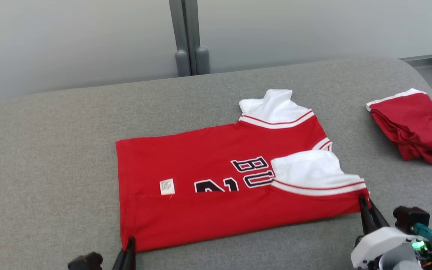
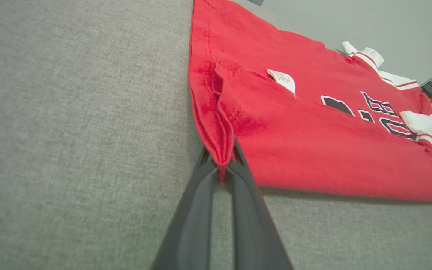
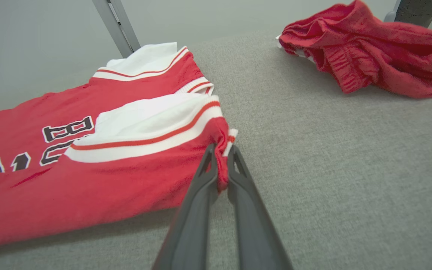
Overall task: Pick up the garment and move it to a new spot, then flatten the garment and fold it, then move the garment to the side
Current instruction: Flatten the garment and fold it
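The garment (image 1: pixel 216 187) is a red jersey with white sleeves and black lettering, lying flat on the grey table (image 1: pixel 51 150) with its near long edge folded over. My left gripper (image 1: pixel 130 242) is shut on the garment's near hem corner (image 2: pixel 221 157). At the other near corner, by the white sleeve, my right gripper (image 1: pixel 364 200) is shut on the red fabric (image 3: pixel 221 165). A small white label (image 1: pixel 167 186) shows on the red cloth.
A second red garment (image 1: pixel 414 127) lies bunched at the table's right edge, also in the right wrist view (image 3: pixel 369 48). A grey post (image 1: pixel 189 37) stands behind the table against the pale wall. Bare grey surface lies left of the jersey.
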You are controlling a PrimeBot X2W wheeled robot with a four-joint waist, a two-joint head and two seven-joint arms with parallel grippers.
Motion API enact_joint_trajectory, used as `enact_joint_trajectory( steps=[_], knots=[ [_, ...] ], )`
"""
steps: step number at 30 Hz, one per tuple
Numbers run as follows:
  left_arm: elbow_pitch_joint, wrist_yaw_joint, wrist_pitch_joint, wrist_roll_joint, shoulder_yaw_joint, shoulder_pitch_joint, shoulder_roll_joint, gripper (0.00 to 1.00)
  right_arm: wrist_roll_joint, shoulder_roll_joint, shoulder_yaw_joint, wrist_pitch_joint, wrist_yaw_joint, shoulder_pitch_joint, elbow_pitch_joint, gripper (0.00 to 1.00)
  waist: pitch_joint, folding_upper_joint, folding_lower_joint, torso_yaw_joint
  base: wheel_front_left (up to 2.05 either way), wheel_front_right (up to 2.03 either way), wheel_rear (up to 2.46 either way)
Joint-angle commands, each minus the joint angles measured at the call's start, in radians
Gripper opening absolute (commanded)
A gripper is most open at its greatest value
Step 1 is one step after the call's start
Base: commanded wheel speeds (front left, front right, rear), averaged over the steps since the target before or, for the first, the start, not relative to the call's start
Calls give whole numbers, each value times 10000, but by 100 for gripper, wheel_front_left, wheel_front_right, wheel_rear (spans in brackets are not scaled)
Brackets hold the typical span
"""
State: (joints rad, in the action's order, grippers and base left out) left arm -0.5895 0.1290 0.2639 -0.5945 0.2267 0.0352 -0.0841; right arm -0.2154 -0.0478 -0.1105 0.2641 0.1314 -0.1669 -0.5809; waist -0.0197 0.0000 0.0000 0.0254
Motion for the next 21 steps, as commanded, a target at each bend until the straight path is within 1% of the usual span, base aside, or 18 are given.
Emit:
enact_joint_trajectory(
  steps=[1, 2, 3, 4, 5, 9, 13, 16, 18, 21],
  knots=[
    [-67, 26, -4, 64, 20, -264, 35, 0, -6, -57, -23, -1, -17, 250, -34, 0, 48, 0, 0, -135, 0, 0, 0],
    [-114, 26, -2, 14, 47, -404, 71, 0, 5, -55, -42, -1, -17, 392, -66, 0, 26, 0, 0, -162, 0, 0, 0],
    [-99, 26, -2, 35, 25, -474, 88, 43, 36, -57, -75, -1, -17, 490, -73, 9, -10, 0, 0, -185, 0, 0, 0],
    [30, 26, -2, 86, -73, -507, 111, 100, 85, -60, -153, -1, -17, 565, -34, 44, -96, 0, 0, -213, 0, 0, 0],
    [162, 26, -2, 158, -251, -517, 133, 100, 117, -58, -205, -1, -17, 592, 28, 100, -191, 0, 0, -247, 0, 0, 0],
    [689, 26, -2, 448, -550, 15, 138, 100, 522, -49, -461, -1, -17, 95, 279, 100, -648, 0, 0, -348, 0, 0, 0],
    [934, 26, -2, 844, -633, 999, -178, 100, 1018, -46, -615, -1, -17, -758, 543, 100, -1320, 0, 0, -405, 0, 0, 0],
    [595, 26, -2, 748, -331, 2126, -532, 100, 1301, -45, -543, -1, -17, -1580, 524, 100, -1800, 0, 0, -404, 0, 0, 0],
    [149, 26, -4, 502, -165, 2887, -804, 100, 1501, -46, -398, -1, -17, -2191, 386, 100, -2152, 0, 0, -339, 0, 0, 0],
    [-462, 26, -4, 146, 381, 3772, -1122, 100, 1736, -49, -142, -1, -17, -2998, 174, 100, -2646, 0, 0, -232, 0, 0, 0]
  ],
)
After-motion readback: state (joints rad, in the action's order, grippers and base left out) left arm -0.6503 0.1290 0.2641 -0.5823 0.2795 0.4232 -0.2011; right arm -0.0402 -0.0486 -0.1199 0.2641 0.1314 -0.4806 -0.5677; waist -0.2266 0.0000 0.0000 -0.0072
